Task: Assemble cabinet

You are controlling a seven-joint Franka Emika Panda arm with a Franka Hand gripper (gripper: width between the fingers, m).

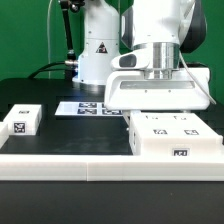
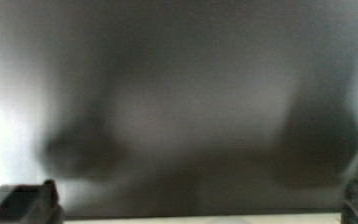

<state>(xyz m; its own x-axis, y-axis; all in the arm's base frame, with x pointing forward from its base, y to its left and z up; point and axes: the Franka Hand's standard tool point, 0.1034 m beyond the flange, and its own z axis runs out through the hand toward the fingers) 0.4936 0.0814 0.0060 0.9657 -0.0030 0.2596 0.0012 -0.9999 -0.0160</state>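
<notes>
The cabinet (image 1: pixel 176 136) is a big white box with square tags, lying at the exterior view's right near the front rail. My gripper (image 1: pixel 160 106) hangs just behind it, so low that the box hides the fingertips. In the wrist view a blurred dark surface (image 2: pixel 185 100), very close, fills most of the picture. My gripper (image 2: pixel 194 205) has its two dark fingertips (image 2: pixel 23 201) at opposite edges, wide apart, with nothing clamped between them. A smaller white tagged block (image 1: pixel 22 120) lies at the exterior view's left, well away from the gripper.
The marker board (image 1: pixel 85 107) lies flat behind the parts, in front of the robot base (image 1: pixel 95 50). A long white rail (image 1: pixel 90 165) runs along the table's front edge. The table top (image 1: pixel 75 130) is black.
</notes>
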